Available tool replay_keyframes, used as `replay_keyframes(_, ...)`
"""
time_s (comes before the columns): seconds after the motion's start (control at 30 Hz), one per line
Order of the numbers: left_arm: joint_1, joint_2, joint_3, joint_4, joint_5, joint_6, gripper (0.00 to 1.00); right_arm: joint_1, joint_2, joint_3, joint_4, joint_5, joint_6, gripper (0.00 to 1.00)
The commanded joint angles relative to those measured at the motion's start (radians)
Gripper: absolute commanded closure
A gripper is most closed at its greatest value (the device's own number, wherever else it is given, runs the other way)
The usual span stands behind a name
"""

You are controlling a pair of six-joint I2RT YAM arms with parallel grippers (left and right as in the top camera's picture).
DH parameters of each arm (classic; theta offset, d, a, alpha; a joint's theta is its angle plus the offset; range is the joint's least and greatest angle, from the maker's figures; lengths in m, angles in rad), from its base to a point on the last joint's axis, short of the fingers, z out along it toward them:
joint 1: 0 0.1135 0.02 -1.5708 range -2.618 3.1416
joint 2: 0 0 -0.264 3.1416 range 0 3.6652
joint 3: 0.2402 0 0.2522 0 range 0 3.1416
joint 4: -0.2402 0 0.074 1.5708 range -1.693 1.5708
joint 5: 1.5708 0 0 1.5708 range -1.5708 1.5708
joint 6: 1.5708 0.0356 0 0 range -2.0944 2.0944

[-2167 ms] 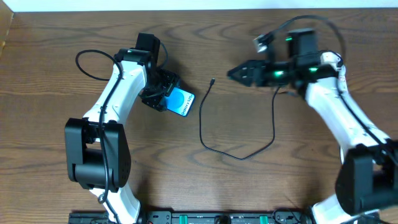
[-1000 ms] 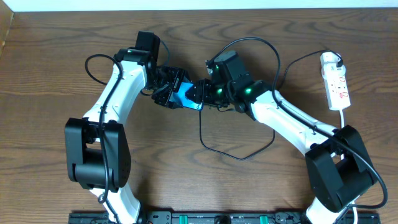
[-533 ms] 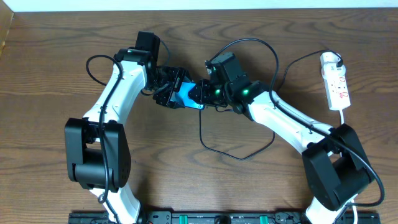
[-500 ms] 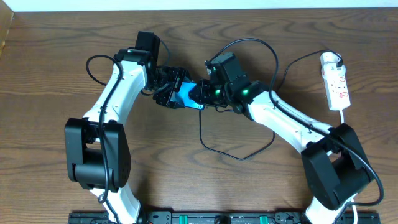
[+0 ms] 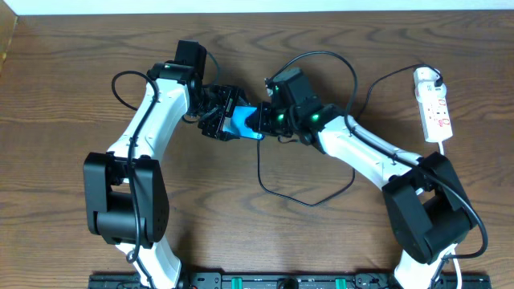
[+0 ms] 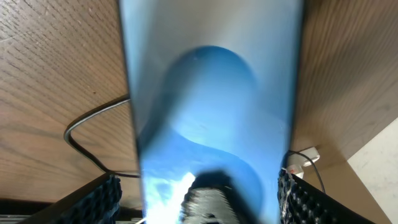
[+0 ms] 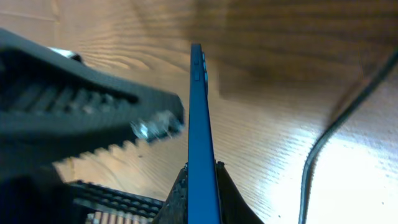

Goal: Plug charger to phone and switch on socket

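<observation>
Gripping one phone point(image 5: 242, 124), right pincer faces left pincer; one charger point(image 5: 260, 173), one socket point(image 5: 434, 112).

Phone point(image 5: 243, 122) over rear-centre of desk point(image 5: 64, 96), between left gripper point(image 5: 225, 119) and right gripper point(image 5: 259, 119), edge in right jaws. Charger point(image 5: 259, 168) loops on desk in front of it. Socket point(image 5: 432, 112) far right, rear.

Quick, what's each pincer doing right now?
Left pincer: astride the phone; whether it grips cannot be told.
Right pincer: closed on the phone's thin edge.
</observation>
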Motion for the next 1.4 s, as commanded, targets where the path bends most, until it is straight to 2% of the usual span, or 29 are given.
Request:
replay_keyframes(0.0, 0.004, -0.016, 0.005, -0.003, 0.013, 0.000, 0.18, -0.064, -0.009, 0.013, 0.021, -0.090, 0.064, 0.99)
replay_keyframes(0.07, 0.004, -0.016, 0.005, 0.000, 0.014, 0.008, 0.18, -0.094, -0.011, 0.013, 0.031, -0.122, 0.105, 0.99)
replay_keyframes(0.2, 0.004, -0.016, 0.005, 0.082, 0.058, 0.103, 0.18, -0.156, -0.011, 0.012, 0.094, -0.217, 0.220, 0.99)
replay_keyframes(0.4, 0.004, -0.016, 0.005, 0.363, 0.260, 0.177, 0.18, -0.201, -0.011, 0.013, 0.338, -0.322, 0.447, 0.99)
replay_keyframes(0.57, 0.004, -0.016, 0.005, 0.587, 0.343, 0.187, 0.19, -0.215, -0.011, 0.013, 0.522, -0.313, 0.595, 0.99)
replay_keyframes(0.83, 0.004, -0.016, 0.005, 0.720, 0.315, 0.167, 0.20, -0.214, -0.011, 0.012, 0.539, -0.266, 0.681, 0.99)
replay_keyframes(0.87, 0.004, -0.016, 0.005, 0.725, 0.304, 0.167, 0.24, -0.214, -0.011, 0.012, 0.539, -0.264, 0.699, 0.99)
replay_keyframes(1.2, 0.022, -0.017, 0.005, 0.727, 0.155, 0.134, 0.36, -0.196, -0.011, 0.012, 0.530, -0.154, 0.789, 0.98)
replay_keyframes(1.3, 0.022, -0.016, 0.005, 0.752, 0.148, 0.130, 0.44, -0.172, -0.011, 0.012, 0.494, -0.119, 0.818, 0.99)
replay_keyframes(1.37, 0.022, -0.017, 0.005, 0.763, 0.145, 0.126, 0.45, -0.159, -0.011, 0.012, 0.489, -0.083, 0.819, 0.98)
